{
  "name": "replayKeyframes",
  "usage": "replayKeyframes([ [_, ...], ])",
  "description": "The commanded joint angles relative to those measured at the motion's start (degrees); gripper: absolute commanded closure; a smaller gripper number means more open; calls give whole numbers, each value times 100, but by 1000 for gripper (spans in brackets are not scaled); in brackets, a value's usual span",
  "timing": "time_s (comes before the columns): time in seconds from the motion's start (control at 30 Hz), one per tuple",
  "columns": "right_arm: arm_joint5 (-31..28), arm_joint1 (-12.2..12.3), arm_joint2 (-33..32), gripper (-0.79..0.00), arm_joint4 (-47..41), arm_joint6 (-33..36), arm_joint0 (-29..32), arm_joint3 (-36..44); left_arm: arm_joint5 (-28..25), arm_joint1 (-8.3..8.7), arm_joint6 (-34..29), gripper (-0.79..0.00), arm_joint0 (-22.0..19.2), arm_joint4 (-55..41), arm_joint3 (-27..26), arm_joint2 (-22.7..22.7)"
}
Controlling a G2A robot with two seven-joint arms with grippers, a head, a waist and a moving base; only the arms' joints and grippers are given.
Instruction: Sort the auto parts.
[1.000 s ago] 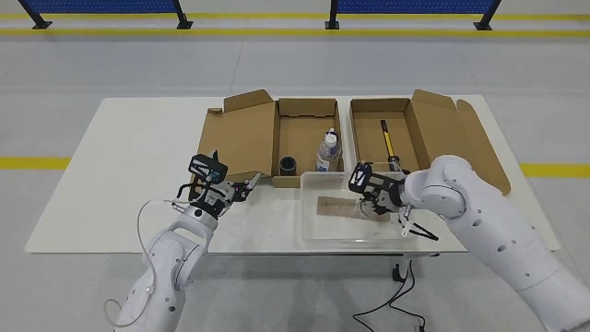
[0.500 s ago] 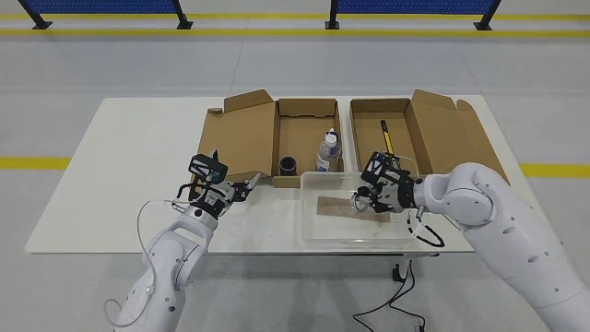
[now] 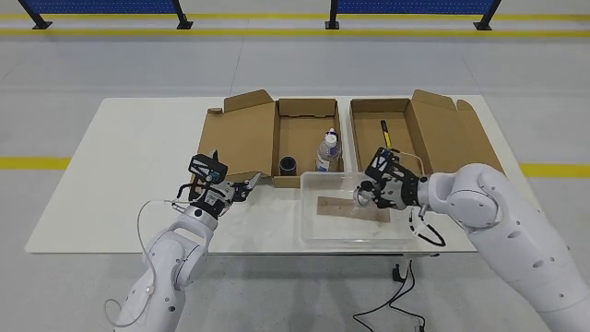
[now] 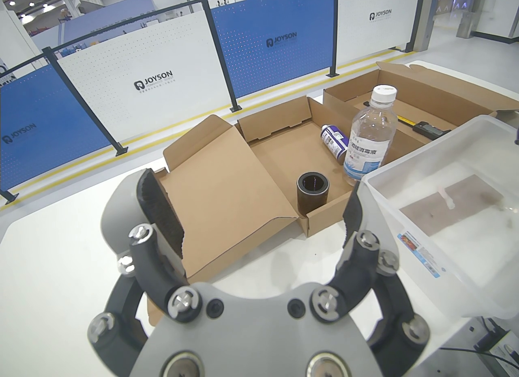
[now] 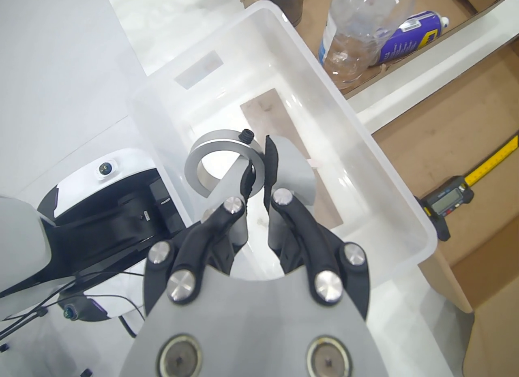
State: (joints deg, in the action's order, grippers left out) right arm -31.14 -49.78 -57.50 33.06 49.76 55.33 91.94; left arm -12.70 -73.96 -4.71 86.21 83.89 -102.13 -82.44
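My right gripper (image 5: 258, 170) is shut on a silver metal ring (image 5: 211, 155) with a small black screw, held above the clear plastic bin (image 5: 308, 70). In the top view this gripper (image 3: 369, 190) hangs over the bin (image 3: 313, 231). The left cardboard box (image 3: 307, 109) holds a black cylinder (image 3: 288, 163), a clear bottle (image 3: 327, 150) and a small blue-labelled can (image 5: 413, 32). The right box (image 3: 433, 129) holds a yellow and black caliper (image 3: 389, 144). My left gripper (image 4: 259, 212) is open and empty above the table, near the left box's front flap (image 4: 219, 208).
The white table (image 3: 138, 148) has free room at its left side. The boxes' open flaps (image 3: 241, 134) stand at a slant beside them. Blue and white fence panels (image 4: 267, 42) stand behind the table.
My right gripper has risen with the ring and shifted a little towards the right box. The left arm has not moved.
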Motion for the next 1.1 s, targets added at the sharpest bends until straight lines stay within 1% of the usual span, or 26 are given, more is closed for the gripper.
replayKeyframes([
  [0.0, 71, 5, -77, 0, 45, -202, 54, 41, 0, 0, 0, -785, 0, 0, 0, 0],
  [0.37, 614, 58, -765, 0, -98, -1318, 465, 117, 0, 0, 0, -785, 0, 0, 0, 0],
  [0.43, 666, 54, -839, 0, -266, -1416, 526, 45, 0, 0, 0, -785, 0, 0, 0, 0],
  [0.57, 942, 43, -955, 0, -190, -1576, 513, -73, 0, 0, 0, -785, 0, 0, 0, 0],
  [0.67, 1305, 23, -1047, 0, -38, -1833, 476, -198, 0, 0, 0, -785, 0, 0, 0, 0],
  [0.83, 2054, -23, -1089, 0, 554, -2205, 327, -497, 0, 0, 0, -785, 0, 0, 0, 0],
  [0.93, 2396, -66, -1003, 0, 964, -2247, 113, -817, 0, 0, 0, -785, 0, 0, 0, 0],
  [1.07, 2698, -168, -693, 0, 1372, -2120, -212, -1326, 0, 0, 0, -785, 0, 0, 0, 0],
])
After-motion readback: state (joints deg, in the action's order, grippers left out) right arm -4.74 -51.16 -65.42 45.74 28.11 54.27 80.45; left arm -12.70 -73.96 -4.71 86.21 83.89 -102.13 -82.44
